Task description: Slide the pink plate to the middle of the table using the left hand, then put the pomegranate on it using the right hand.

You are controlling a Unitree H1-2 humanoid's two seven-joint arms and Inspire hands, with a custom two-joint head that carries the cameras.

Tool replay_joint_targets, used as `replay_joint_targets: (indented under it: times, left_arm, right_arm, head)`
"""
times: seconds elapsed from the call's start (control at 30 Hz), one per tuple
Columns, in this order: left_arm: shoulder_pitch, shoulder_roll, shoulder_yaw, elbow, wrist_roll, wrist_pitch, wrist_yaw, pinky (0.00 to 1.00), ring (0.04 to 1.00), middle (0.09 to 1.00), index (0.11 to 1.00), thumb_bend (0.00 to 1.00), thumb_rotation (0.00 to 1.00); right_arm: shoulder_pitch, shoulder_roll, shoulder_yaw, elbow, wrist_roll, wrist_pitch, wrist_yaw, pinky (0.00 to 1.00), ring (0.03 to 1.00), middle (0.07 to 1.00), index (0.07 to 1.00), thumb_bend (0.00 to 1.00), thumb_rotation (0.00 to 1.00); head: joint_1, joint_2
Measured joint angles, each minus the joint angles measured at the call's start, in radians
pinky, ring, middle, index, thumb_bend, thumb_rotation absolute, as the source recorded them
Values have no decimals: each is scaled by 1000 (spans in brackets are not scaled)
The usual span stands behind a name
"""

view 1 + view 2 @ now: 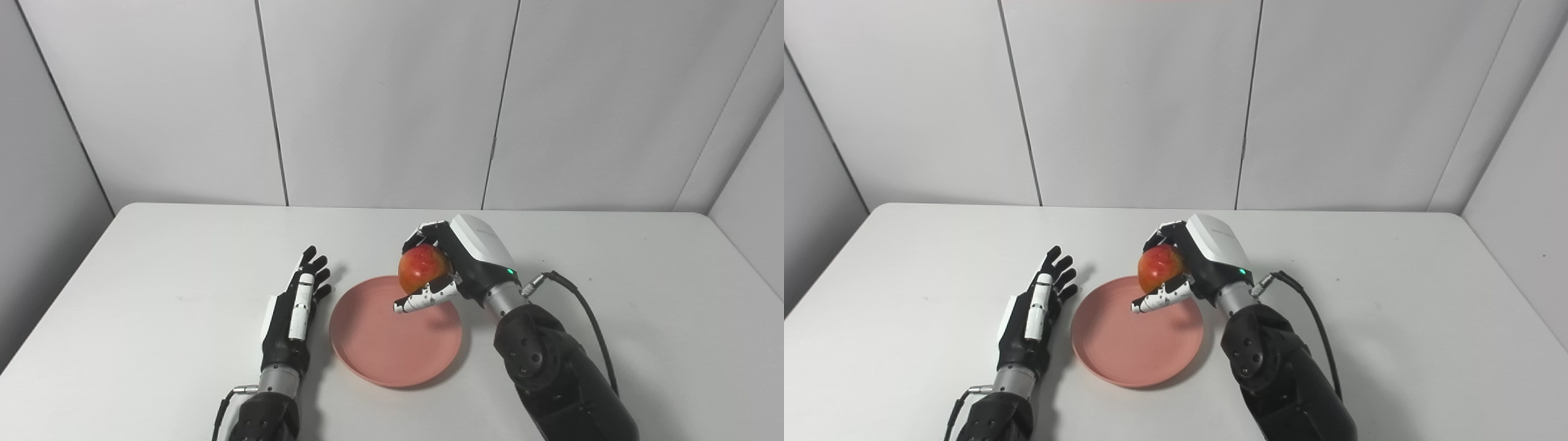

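A pink plate [380, 349] lies near the middle of the white table [153, 275], toward its front edge. My right hand [456, 263] is shut on a red and yellow pomegranate [421, 267], holding it in the air over the plate's far right rim. My left hand [297, 300] is held on edge, thumb side up, just left of the plate, fingers stretched out and apart, holding nothing. A small gap separates it from the plate's rim.
Grey wall panels [380, 98] stand behind the table and on both sides. A black cable [588, 318] loops from my right wrist over the table's right part.
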Motion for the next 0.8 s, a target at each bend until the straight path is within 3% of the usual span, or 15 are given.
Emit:
replay_joint_targets:
  times: [0.33,0.47,0.8]
  left_arm:
    - [-2,-23,-1,5,38,-4,45,890,923,929,931,375,1000]
    - [-3,-31,-1,6,43,-4,58,879,915,921,921,378,1000]
    - [-6,-38,-4,11,60,-10,82,874,912,922,921,380,1000]
  right_arm:
    - [-2,23,32,34,1,-21,4,265,340,405,486,502,138]
    - [-2,33,45,68,1,-28,5,282,364,438,487,502,138]
    - [4,39,70,133,-1,-64,-2,249,330,400,486,504,134]
  head:
    - [69,21]
    - [81,31]
    - [97,48]
